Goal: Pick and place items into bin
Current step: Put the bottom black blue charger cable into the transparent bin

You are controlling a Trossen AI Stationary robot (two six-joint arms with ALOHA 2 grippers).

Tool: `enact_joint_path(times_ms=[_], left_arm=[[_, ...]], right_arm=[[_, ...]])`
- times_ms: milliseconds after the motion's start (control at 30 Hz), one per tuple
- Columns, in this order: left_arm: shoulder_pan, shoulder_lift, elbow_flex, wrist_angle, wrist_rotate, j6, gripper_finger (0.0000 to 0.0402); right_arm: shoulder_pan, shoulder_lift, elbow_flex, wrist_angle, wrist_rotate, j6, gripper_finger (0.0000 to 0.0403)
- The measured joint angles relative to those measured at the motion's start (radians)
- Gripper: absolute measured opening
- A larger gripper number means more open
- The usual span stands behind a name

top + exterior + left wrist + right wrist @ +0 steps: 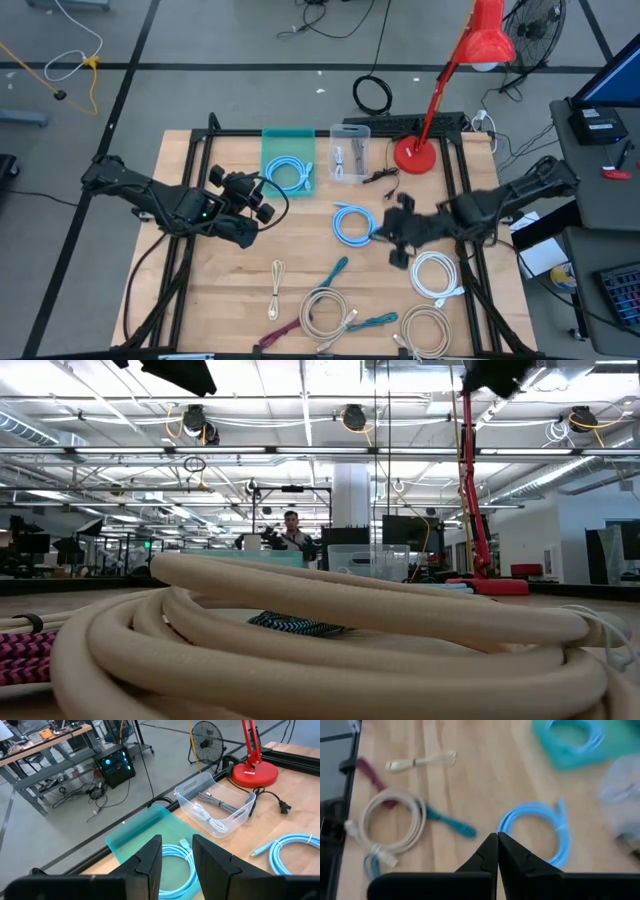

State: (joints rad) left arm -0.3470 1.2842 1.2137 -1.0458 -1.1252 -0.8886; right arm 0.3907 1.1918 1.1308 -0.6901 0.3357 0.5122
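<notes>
A teal bin (288, 150) at the table's far side holds a light blue coil (290, 175); a clear bin (350, 152) next to it holds grey and white cords. On the table lie another light blue coil (352, 222), a white coil (438, 275), two beige coils (325, 310) (425, 330), and teal (335, 270), cream (276, 285) and maroon (280, 330) cords. My left gripper (177, 842) hovers open on the near left side of the teal bin, holding nothing. My right gripper (497, 837) hangs shut and empty above the table, just right of the loose blue coil (535, 827).
A red lamp stands on its base (415, 155) at the far right, its black cord and plug (282, 809) lying beside the clear bin (215, 805). A black frame (470, 290) runs along the table's edges. The loose blue coil lies between the two grippers.
</notes>
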Motion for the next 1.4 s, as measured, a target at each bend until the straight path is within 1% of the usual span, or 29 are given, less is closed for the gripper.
enact_joint_path(times_ms=[100,133,167,300,367,433,533,633,800,900,1100,1300,1400], left_arm=[[0.000,0.000,0.000,0.000,0.000,0.000,0.0113],[0.000,0.000,0.000,0.000,0.001,0.000,0.0113],[0.000,0.000,0.000,0.000,0.000,0.000,0.0113],[0.000,0.000,0.000,0.000,0.001,-0.001,0.0113],[0.000,0.000,0.000,0.000,0.001,0.000,0.0113],[0.000,0.000,0.000,0.000,0.001,0.000,0.0113],[0.000,0.000,0.000,0.000,0.001,0.001,0.0113],[0.000,0.000,0.000,0.000,0.001,0.001,0.0113],[0.000,0.000,0.000,0.000,0.007,-0.003,0.0113],[0.000,0.000,0.000,0.000,0.010,-0.003,0.0113],[0.000,0.000,0.000,0.000,0.008,0.001,0.0113],[0.000,0.000,0.000,0.000,0.006,0.000,0.0113],[0.000,0.000,0.000,0.000,0.007,0.000,0.0113]], right_arm=[[0.042,-0.026,-0.123,0.102,-0.004,0.067,0.0000],[0.051,-0.030,-0.160,0.133,-0.028,0.076,0.0000],[0.057,-0.030,-0.193,0.171,-0.069,0.075,0.0000],[0.081,-0.019,-0.322,0.352,-0.310,0.067,0.0001],[0.092,-0.004,-0.367,0.448,-0.387,0.093,0.0005],[0.115,0.013,-0.388,0.496,-0.433,0.121,0.0014],[0.164,0.051,-0.388,0.556,-0.449,0.150,0.0033],[0.203,0.073,-0.389,0.668,-0.449,0.151,0.0053],[0.256,0.104,-0.388,0.832,-0.447,0.063,0.0076],[0.269,0.116,-0.388,0.834,-0.446,0.037,0.0091],[0.273,0.150,-0.387,0.735,-0.436,0.018,0.0142],[0.246,0.272,-0.387,0.703,-0.420,0.020,0.0198],[0.229,0.352,-0.384,0.751,-0.488,0.029,0.0219]])
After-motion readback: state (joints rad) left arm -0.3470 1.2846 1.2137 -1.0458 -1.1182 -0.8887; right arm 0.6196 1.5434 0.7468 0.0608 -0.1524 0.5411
